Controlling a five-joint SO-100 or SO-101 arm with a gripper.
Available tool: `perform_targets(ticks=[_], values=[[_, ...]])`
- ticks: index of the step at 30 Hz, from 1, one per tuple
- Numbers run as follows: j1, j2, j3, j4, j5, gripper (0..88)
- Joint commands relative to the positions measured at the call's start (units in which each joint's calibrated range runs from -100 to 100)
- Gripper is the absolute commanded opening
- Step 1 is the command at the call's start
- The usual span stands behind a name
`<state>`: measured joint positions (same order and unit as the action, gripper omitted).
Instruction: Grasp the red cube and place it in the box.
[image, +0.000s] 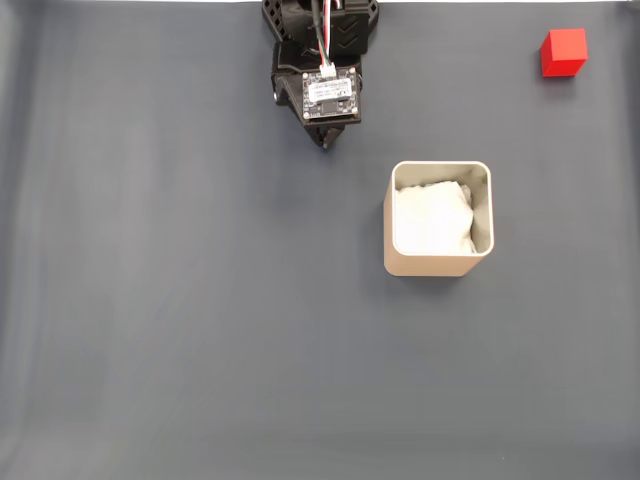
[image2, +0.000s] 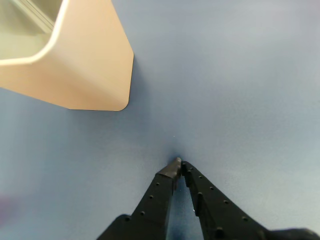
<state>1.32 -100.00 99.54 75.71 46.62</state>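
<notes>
Earliest step of the task, by the look of things: nothing grasped, nothing yet approached.

Red cube (image: 564, 52) sitting on the grey bench (image: 180, 320) at the far upper right of the fixed view, close to the top edge, well apart from everything else. Bright, plain-faced, resting flat.

Beige box (image: 439, 264) standing upright right of centre in that view, open-topped, rounded at the corners, lined with crumpled white paper (image: 432, 218). No cube inside. Between arm and cube in neither direction exactly: below and to the right of the arm, below and to the left of the cube.

Arm (image: 322, 60) folded near the top middle of the fixed view, tool (image: 325, 143) pointing down toward the bench just below the camera board. In the wrist view, tool (image2: 179, 164) with its two black fingertips pressed together at the tip, holding nothing, hovering close over bare bench. Box (image2: 90, 75) visible there as a slanted beige wall at the upper left, near but not touching.

Next move, as a judgement: swing toward the right of the fixed view, out to the cube, with the fingers spread wide first. Long sideways reach needed, probably passing above the box rather than over it. Then descent with one finger each side of the cube, squared to its faces, before closing. Main risk: nudging the cube off toward the bench edge.
</notes>
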Motion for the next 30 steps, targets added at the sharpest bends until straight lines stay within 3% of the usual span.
perform_targets(ticks=[1,24,30], values=[[0.6,0.0,0.4,0.5,0.0,0.8],[1.0,0.0,0.4,0.4,0.2,0.2],[0.7,0.0,0.4,-1.1,-1.7,0.2]])
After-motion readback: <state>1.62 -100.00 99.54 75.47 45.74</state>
